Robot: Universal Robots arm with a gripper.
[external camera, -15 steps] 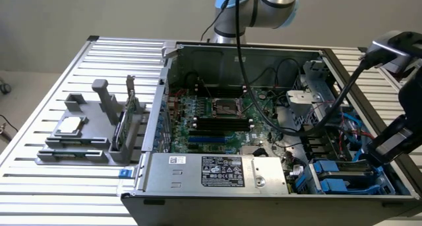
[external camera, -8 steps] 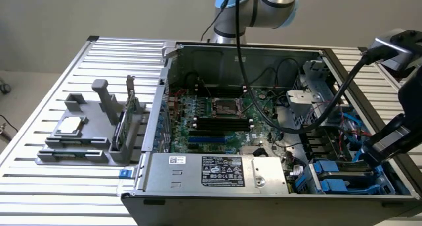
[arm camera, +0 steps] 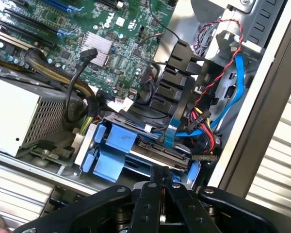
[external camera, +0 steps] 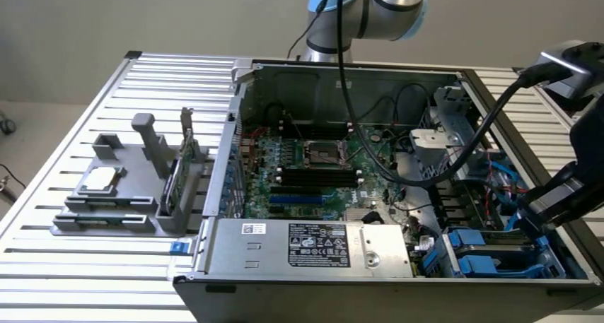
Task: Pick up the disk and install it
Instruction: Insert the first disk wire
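Observation:
The disk (external camera: pixel 493 254) lies in the drive bay at the open computer case's near corner on the exterior view's right, its blue carrier rails showing. In the wrist view the disk (arm camera: pixel 136 148) shows as a grey slab with blue plastic pieces around it, under red and blue cables. My gripper (external camera: pixel 530 220) hangs just above that bay. In the wrist view the gripper (arm camera: pixel 161 178) has its black fingers (arm camera: pixel 150 194) pressed together, with nothing visible between them, right over the disk's edge.
The case (external camera: pixel 236 132) lies open on a slatted metal table (external camera: pixel 85 266), with motherboard (external camera: pixel 312 164) and power supply (external camera: pixel 321 244) inside. A grey fixture (external camera: pixel 123 210) on the exterior view's left holds a small silver chip (external camera: pixel 101 179) and a green card (external camera: pixel 175 174). Black cables (external camera: pixel 453 167) trail across the case.

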